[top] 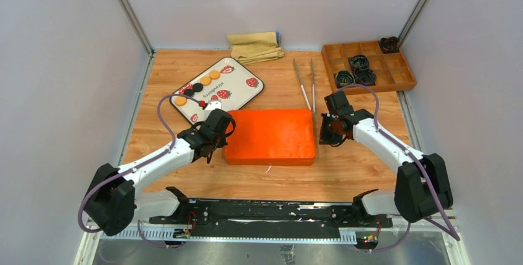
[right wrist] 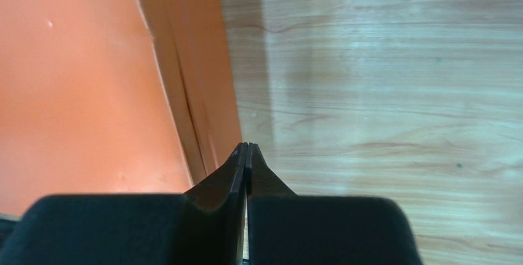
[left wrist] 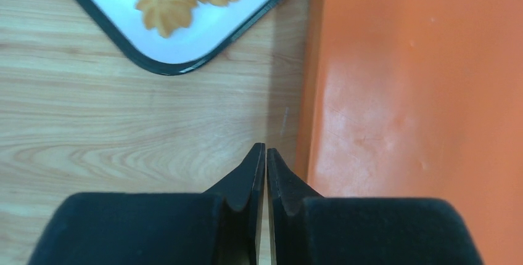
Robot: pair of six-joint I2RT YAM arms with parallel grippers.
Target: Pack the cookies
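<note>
Several small round cookies, golden [top: 214,74] and black [top: 197,86], lie in a row on a white strawberry-print tray [top: 243,95] at the back left. Two scalloped golden cookies [left wrist: 165,1] show in the left wrist view near the tray's corner. A closed orange box [top: 270,135] lies at the centre. My left gripper [top: 219,128] is shut and empty, low beside the box's left edge [left wrist: 266,151]. My right gripper [top: 327,134] is shut and empty beside the box's right edge [right wrist: 247,148].
Metal tongs [top: 306,83] lie behind the box. A folded tan cloth [top: 255,46] sits at the back. A wooden compartment tray [top: 398,77] with dark paper cups stands at the back right. Grey walls enclose the wooden table.
</note>
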